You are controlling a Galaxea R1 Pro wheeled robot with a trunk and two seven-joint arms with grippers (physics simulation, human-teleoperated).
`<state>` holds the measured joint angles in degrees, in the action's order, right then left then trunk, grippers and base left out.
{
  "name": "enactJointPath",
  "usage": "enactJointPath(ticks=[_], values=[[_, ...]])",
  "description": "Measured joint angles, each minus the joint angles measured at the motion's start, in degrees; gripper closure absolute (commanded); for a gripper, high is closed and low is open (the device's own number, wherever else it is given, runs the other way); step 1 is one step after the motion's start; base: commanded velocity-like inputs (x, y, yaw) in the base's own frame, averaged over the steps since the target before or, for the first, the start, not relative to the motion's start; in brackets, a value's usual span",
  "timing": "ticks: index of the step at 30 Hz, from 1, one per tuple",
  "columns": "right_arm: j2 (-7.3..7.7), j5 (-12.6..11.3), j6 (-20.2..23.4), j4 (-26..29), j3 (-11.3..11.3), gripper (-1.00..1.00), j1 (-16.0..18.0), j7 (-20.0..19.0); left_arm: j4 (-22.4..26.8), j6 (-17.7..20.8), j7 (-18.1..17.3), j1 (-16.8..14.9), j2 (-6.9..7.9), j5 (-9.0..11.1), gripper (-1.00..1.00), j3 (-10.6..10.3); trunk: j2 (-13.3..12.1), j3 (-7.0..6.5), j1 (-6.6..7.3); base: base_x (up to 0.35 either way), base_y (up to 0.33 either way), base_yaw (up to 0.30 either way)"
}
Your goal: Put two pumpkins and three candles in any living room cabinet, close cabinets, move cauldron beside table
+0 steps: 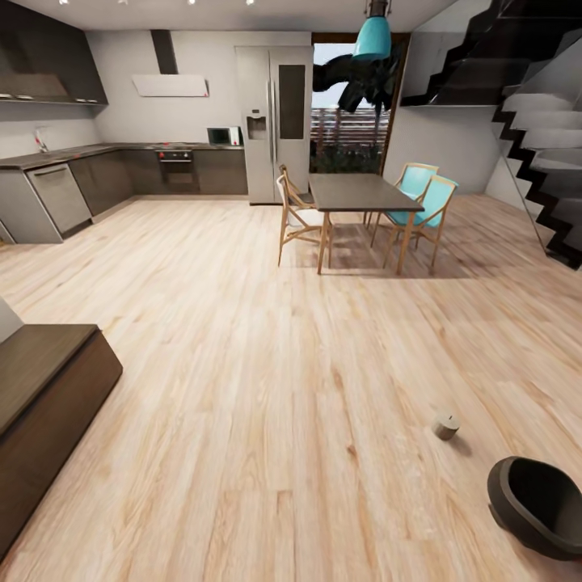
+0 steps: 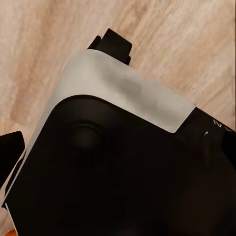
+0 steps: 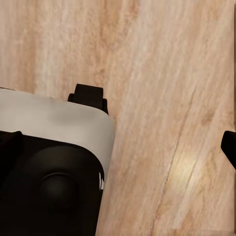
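One candle (image 1: 445, 425), a stubby pale cylinder, stands on the wood floor at the lower right of the head view. Close beside it, nearer to me, the black cauldron (image 1: 540, 505) rests on the floor with its wide mouth turned up toward the camera, partly cut by the frame edge. A low dark brown cabinet (image 1: 40, 388) sits at the left edge, showing its top and one end. The pumpkins are out of view. My left gripper (image 2: 118, 142) and right gripper (image 3: 118, 147) hang over my own dark base and the floor, fingertips (image 3: 228, 147) wide apart, holding nothing.
A dark dining table (image 1: 360, 192) with wooden and turquoise chairs (image 1: 424, 202) stands ahead in the middle distance. Kitchen counters (image 1: 56, 190) and a fridge (image 1: 275, 121) line the far wall. Black stairs (image 1: 537, 162) rise at the right. Open floor lies between me and the dining set.
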<state>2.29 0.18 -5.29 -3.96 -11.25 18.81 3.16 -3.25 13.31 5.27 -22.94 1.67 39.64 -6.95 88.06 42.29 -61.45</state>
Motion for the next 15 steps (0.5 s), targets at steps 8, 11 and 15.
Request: enactJointPath(ticks=[8, 11, 15], values=[[0.0, 0.0, -0.1, 0.0, 0.0, -1.0, 0.0, 0.0, 0.0, 0.0, 0.0, 0.0, 0.08, 0.0, -1.0, 0.0, 0.0, 0.0, 0.0, 0.328, 0.0, 0.0], [0.0, 0.0, 0.0, 0.0, 0.0, -1.0, 0.0, 0.0, 0.0, 0.0, 0.0, 0.0, 0.09, 0.0, -1.0, 0.0, 0.0, 0.0, 0.0, 0.328, 0.0, 0.0], [0.0, 0.0, 0.0, 0.0, 0.0, -1.0, 0.0, 0.0, 0.0, 0.0, 0.0, 0.0, 0.09, 0.0, -1.0, 0.0, 0.0, 0.0, 0.0, 0.328, 0.0, 0.0]])
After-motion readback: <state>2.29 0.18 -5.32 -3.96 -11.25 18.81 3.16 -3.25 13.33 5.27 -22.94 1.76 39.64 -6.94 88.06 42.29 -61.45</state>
